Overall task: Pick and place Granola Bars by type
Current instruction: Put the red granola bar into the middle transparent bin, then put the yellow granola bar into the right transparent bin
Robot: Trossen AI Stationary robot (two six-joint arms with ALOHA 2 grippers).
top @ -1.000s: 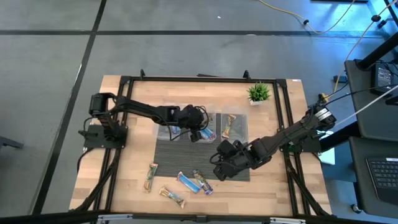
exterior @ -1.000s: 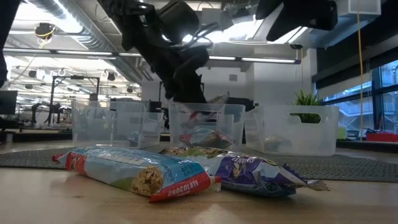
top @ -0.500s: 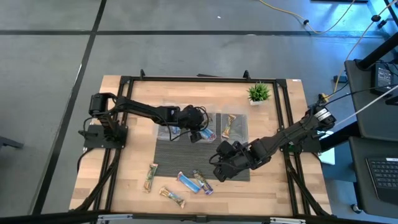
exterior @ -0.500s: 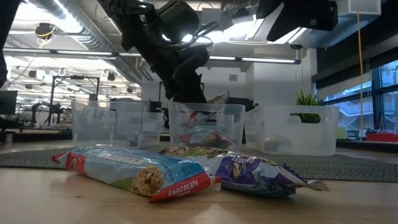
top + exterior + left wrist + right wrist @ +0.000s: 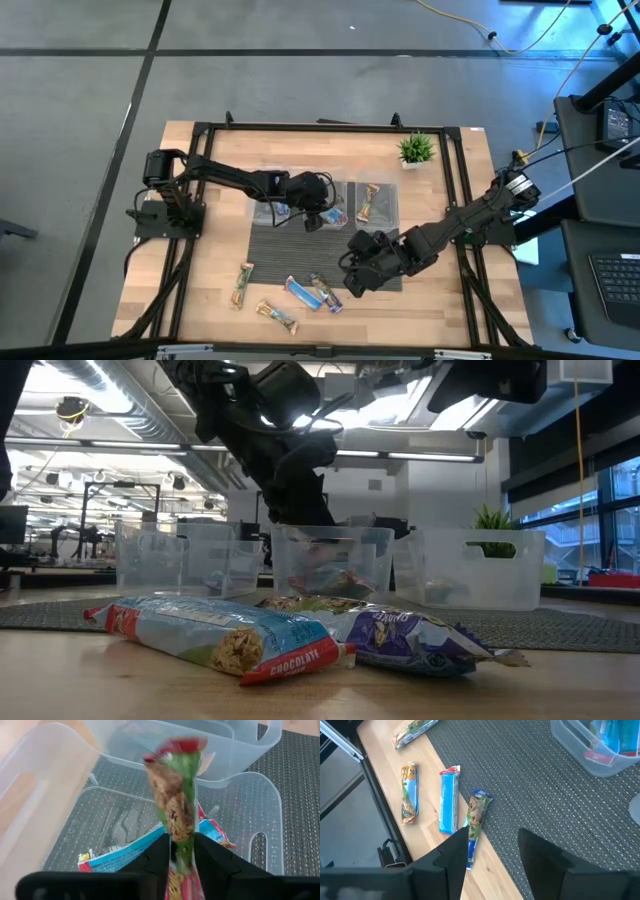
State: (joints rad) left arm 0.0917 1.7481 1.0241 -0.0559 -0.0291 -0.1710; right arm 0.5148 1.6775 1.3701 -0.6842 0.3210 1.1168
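Observation:
My left gripper hangs over the middle clear bin, shut on a green-and-red granola bar. Below it a blue bar lies flat on that bin's floor. My right gripper is open above the dark mat's near edge, close to the loose bars. Those lie flat on the wood: a blue one, a blue-purple one, a tan-gold one and a tan-green one. My left gripper pinches the green-and-red bar between its two fingers, near one end of the bar. The fingers lie along the bar, whose free end sticks out past them. The bar is lifted clear, over the bin.
Three clear bins stand in a row on the dark mat: left, middle, right, the right one holding a tan bar. A small potted plant stands at the far right. A black frame runs round the table.
My right gripper has drifted a little toward the table's near side, closer to the loose bars, still open. My left gripper has shifted slightly at the middle bin: the held bar's tip, seen above the bin's rim before, now sits lower.

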